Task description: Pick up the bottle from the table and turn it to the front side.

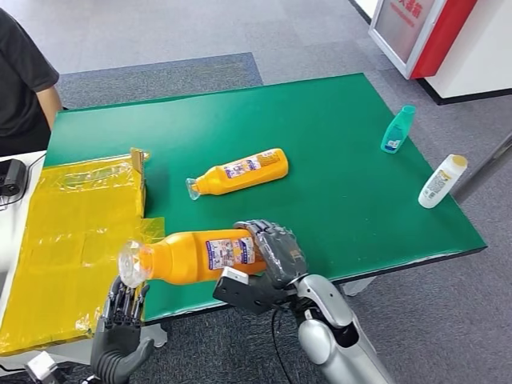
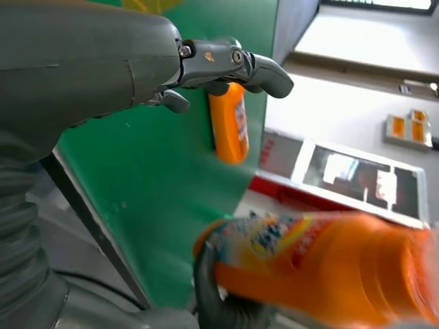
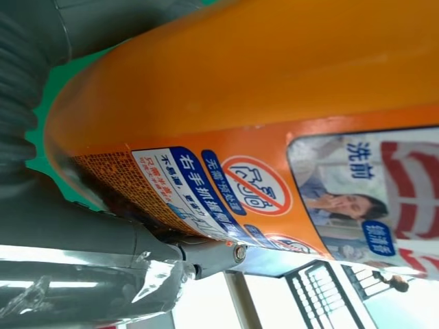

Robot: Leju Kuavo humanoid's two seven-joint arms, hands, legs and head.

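From the head view I see my right robot hand (image 1: 274, 250) wrapped around the base end of an orange bottle (image 1: 193, 256), holding it sideways in the lower centre of the frame, over the near edge of the green surface (image 1: 338, 120). The bottle's clear cap points toward the left of the frame, and its label faces up toward the camera. In the right wrist view the bottle (image 3: 258, 89) sits tight against the hand, with the printed label and its warning symbol plain to read, and one finger (image 3: 212, 255) presses along the bottle's edge. My left robot hand (image 1: 121, 328) sits in the lower left of the head view, just below the bottle's cap, palm up with fingers spread apart and holding nothing; I cannot tell whether its fingertips touch the cap. In the left wrist view that hand (image 2: 228, 65) shows its fingers extended, and the held bottle (image 2: 321, 267) is blurred in the lower right. A second orange bottle (image 1: 242, 172) lies on its side at the centre of the surface. A teal bottle (image 1: 398, 129) and a white bottle (image 1: 442, 181) lie near the right edge. Yellow plastic sheeting (image 1: 66, 240) covers the left end, and a person in a dark shirt (image 1: 24, 76) is at the upper left.
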